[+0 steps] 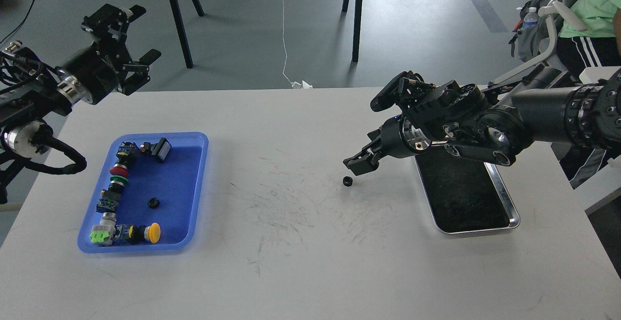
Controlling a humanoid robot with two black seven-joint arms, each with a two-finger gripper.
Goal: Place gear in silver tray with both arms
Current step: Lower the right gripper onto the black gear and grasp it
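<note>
A small black gear [347, 181] lies on the white table, left of the silver tray [510, 202]. The tray is shiny with a black inner surface and nothing in it. My right gripper [355, 166] points down and to the left, just above and right of the gear and not touching it. Its fingers look slightly apart and hold nothing. My right arm crosses over the tray's far end. My left gripper [133, 34] is open and empty, raised beyond the table's far left corner. A second small black gear [154, 203] lies in the blue tray [194, 184].
The blue tray at the left holds several push buttons and switches along its left and front sides. Black stand legs [177, 14] rise from the floor beyond the table. A person in green [589, 5] sits at the far right.
</note>
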